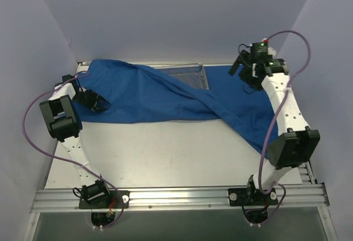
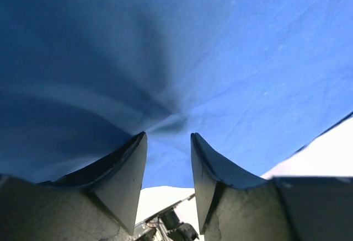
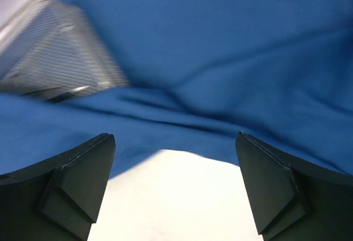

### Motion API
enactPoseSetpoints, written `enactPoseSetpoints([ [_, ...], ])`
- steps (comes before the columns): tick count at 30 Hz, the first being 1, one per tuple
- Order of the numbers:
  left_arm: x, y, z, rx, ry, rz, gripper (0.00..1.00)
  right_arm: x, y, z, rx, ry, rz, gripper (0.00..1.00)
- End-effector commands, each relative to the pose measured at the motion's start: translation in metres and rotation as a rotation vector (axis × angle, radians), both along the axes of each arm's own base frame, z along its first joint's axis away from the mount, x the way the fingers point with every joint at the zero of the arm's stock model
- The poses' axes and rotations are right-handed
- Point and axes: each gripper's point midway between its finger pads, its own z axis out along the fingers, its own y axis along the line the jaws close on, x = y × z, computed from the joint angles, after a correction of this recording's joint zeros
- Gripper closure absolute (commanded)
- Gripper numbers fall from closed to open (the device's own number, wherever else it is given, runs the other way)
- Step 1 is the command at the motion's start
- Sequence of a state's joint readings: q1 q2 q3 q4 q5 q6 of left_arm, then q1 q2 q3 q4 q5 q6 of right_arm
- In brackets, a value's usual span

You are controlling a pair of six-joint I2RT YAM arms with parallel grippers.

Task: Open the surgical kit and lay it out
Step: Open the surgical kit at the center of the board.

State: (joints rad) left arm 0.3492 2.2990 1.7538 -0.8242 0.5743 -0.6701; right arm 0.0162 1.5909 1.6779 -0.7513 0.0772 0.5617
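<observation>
Royal-blue cloth wrap (image 1: pixel 165 95), rumpled, partly spread over the far half of the table (image 1: pixel 165 153), thick fold running diagonally toward the near right, silver wire-mesh tray (image 1: pixel 190 76) partly uncovered at its far edge

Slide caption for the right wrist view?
Open right hand over the rumpled blue cloth wrap, wire-mesh tray peeking out upper left.

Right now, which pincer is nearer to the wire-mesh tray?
The right. The right pincer hangs just beyond the right end of the wire-mesh tray; the left pincer is at the left edge of the blue cloth, farther off.
</observation>
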Motion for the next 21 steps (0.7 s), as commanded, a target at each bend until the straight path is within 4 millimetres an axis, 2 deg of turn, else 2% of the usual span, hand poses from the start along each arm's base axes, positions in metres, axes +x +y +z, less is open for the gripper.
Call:
enactPoseSetpoints([
  [1, -0.011, 0.019, 0.002, 0.139, 0.015, 0.004, 0.51, 0.033, 0.083, -0.019, 0.188, 0.000, 0.089, 0.00],
  [2, -0.011, 0.018, 0.011, 0.145, 0.001, -0.002, 0.51, 0.042, 0.096, -0.019, 0.264, -0.030, 0.034, 0.00],
  [4, -0.012, 0.015, 0.019, 0.150, -0.014, -0.011, 0.50, 0.039, 0.114, -0.028, 0.341, -0.010, -0.039, 0.00],
  [5, -0.012, 0.014, 0.028, 0.158, -0.030, -0.014, 0.50, 0.029, 0.117, -0.044, 0.401, 0.037, -0.149, 0.00],
  [7, -0.011, 0.010, 0.037, 0.161, -0.053, -0.021, 0.49, 0.015, 0.125, -0.055, 0.451, 0.066, -0.229, 0.00],
  [8, -0.012, 0.007, 0.043, 0.163, -0.067, -0.023, 0.49, 0.005, 0.127, -0.076, 0.473, 0.105, -0.266, 0.00],
  [11, -0.010, -0.005, 0.056, 0.156, -0.109, -0.043, 0.50, 0.003, 0.134, -0.081, 0.539, 0.053, -0.326, 0.00],
  [12, -0.008, -0.009, 0.059, 0.156, -0.124, -0.052, 0.50, 0.002, 0.134, -0.089, 0.540, 0.056, -0.320, 0.00],
  [14, -0.004, -0.018, 0.067, 0.157, -0.154, -0.078, 0.51, 0.014, 0.145, -0.102, 0.538, 0.069, -0.239, 0.00],
  [15, 0.000, -0.018, 0.074, 0.170, -0.176, -0.091, 0.51, 0.029, 0.153, -0.082, 0.506, 0.040, -0.112, 0.01],
  [16, -0.002, -0.022, 0.076, 0.172, -0.166, -0.109, 0.51, 0.041, 0.162, -0.094, 0.469, 0.071, -0.044, 0.01],
  [17, -0.002, -0.025, 0.078, 0.188, -0.171, -0.139, 0.52, 0.045, 0.180, -0.088, 0.451, 0.076, 0.067, 0.02],
  [18, 0.002, -0.026, 0.085, 0.199, -0.190, -0.149, 0.53, 0.063, 0.196, -0.052, 0.454, 0.015, 0.176, 0.03],
  [19, 0.001, -0.027, 0.091, 0.209, -0.200, -0.158, 0.53, 0.070, 0.197, -0.065, 0.345, 0.042, 0.264, 0.03],
  [20, 0.001, -0.027, 0.093, 0.216, -0.212, -0.165, 0.53, 0.066, 0.207, -0.060, 0.280, 0.046, 0.340, 0.03],
  [21, 0.000, -0.029, 0.097, 0.217, -0.222, -0.168, 0.53, 0.071, 0.213, -0.052, 0.235, 0.017, 0.396, 0.03],
])
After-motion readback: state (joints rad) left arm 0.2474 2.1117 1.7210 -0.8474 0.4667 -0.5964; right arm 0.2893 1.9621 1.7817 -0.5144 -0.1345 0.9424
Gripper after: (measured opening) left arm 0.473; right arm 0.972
